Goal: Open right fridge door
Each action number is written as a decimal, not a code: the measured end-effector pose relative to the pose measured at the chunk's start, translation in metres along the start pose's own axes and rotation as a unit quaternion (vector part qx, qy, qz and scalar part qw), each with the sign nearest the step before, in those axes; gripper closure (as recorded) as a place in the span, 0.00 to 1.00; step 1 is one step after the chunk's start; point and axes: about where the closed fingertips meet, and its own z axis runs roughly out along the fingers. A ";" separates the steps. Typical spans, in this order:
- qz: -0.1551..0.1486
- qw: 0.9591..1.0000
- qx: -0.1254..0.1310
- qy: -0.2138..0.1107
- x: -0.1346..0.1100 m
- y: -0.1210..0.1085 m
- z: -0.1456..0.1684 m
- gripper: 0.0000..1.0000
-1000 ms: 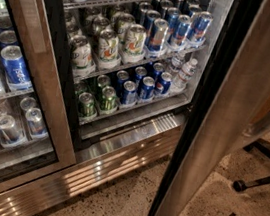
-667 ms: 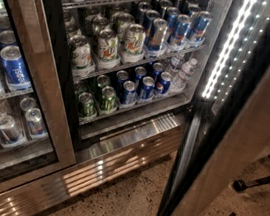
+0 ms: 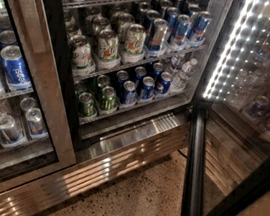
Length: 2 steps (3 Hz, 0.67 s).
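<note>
While it hangs wide open: tall glass right fridge door with black rim (image 3: 243, 146) fills the frame's right side.
Gripper: out of the picture; its grip cannot be told.
Doing it well: swing slowly, no slamming.

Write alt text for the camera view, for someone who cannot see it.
The right fridge door stands swung open, lights and cans showing in its glass, baring rows of drink cans inside. The left door is shut over blue cans. The gripper is not in view.
</note>
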 end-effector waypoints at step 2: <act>-0.001 0.996 0.078 -0.040 -0.022 0.001 -0.038 0.00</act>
